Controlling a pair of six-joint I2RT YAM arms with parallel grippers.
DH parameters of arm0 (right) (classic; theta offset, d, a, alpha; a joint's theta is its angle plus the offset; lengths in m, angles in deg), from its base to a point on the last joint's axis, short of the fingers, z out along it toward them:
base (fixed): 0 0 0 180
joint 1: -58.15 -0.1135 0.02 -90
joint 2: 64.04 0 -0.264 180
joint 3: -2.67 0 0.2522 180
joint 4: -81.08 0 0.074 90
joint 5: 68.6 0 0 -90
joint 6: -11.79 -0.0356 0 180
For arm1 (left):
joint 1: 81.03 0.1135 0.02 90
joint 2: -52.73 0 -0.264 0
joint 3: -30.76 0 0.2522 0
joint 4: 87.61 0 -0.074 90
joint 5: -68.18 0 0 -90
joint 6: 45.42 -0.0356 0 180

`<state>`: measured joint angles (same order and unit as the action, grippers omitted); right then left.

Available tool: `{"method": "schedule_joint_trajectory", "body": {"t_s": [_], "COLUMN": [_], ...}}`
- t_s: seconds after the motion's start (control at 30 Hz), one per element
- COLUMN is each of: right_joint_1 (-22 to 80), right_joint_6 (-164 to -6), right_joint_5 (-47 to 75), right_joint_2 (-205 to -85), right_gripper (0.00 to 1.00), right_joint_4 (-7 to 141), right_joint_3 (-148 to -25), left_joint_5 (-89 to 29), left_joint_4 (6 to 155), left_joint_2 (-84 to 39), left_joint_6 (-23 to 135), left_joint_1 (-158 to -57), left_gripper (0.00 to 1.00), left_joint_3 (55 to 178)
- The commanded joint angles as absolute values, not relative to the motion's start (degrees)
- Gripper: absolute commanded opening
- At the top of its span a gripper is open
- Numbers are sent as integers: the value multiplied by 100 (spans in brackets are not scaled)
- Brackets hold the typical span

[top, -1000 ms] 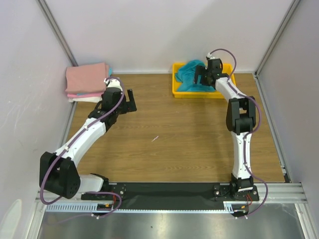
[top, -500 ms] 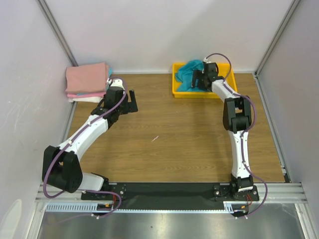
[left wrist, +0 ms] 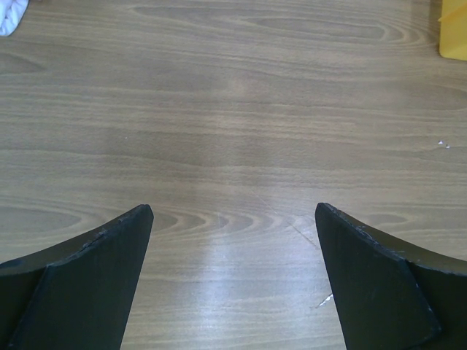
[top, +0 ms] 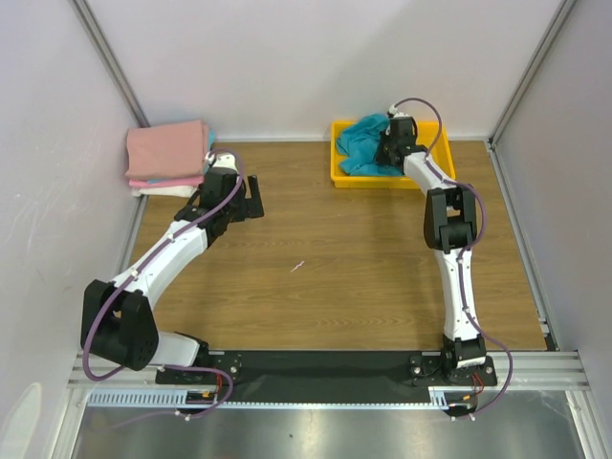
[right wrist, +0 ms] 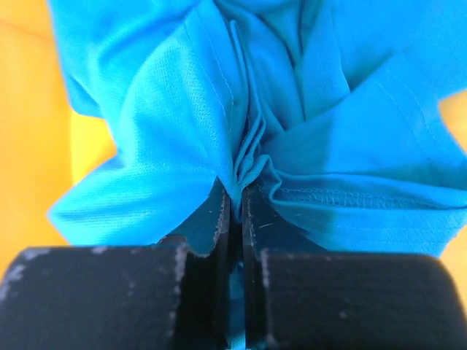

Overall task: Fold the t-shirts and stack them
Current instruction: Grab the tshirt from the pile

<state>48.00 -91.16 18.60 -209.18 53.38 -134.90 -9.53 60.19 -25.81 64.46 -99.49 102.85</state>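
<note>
A crumpled blue t-shirt (top: 361, 145) lies in the yellow bin (top: 339, 176) at the back of the table. My right gripper (top: 387, 146) reaches into the bin and is shut on a bunched fold of the blue t-shirt (right wrist: 241, 109), the cloth pinched between its two jaws at the right gripper (right wrist: 236, 191). A stack of folded t-shirts (top: 169, 153), pink on top, sits at the back left corner. My left gripper (top: 251, 199) hovers just right of that stack, open, with only bare wood between its fingers (left wrist: 109, 277).
Grey walls close in the table on the left, back and right. The wooden tabletop (top: 325, 268) stretches between the two arms. A small white scrap (top: 297, 266) lies near the middle. The yellow bin's corner (left wrist: 453, 29) shows at the left wrist view's upper right.
My right gripper has moved left and down into the bin and closed on the blue t-shirt. The left arm has sunk slightly.
</note>
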Motion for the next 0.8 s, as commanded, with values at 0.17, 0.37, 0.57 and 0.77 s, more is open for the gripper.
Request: {"method": "schedule_joint_trajectory", "body": {"t_s": [0.17,0.37,0.57,0.77], "right_joint_1": [4760,4708,4462,4059], "right_joint_6": [-8700,-8366,-7944,-7838], "right_joint_5": [1859,1613,1561,1288], "right_joint_2": [-19905,-18860,-17778,-16926], "right_gripper": [0,0,0,0], "right_joint_4": [5774,5721,5598,5221], "right_joint_3": [-14466,-14882,-15004,-15014], "left_joint_5": [-978,-1391,-1830,-2138], "left_joint_4": [6095,6491,7079,7475], "left_joint_2": [-2356,-2338,-2294,-2251], "left_joint_6": [6410,6383,6217,6120], "left_joint_1": [-9940,-9940,-9940,-9940], "left_gripper": [100,100,100,100], "left_joint_3": [10587,10622,10745,11202]}}
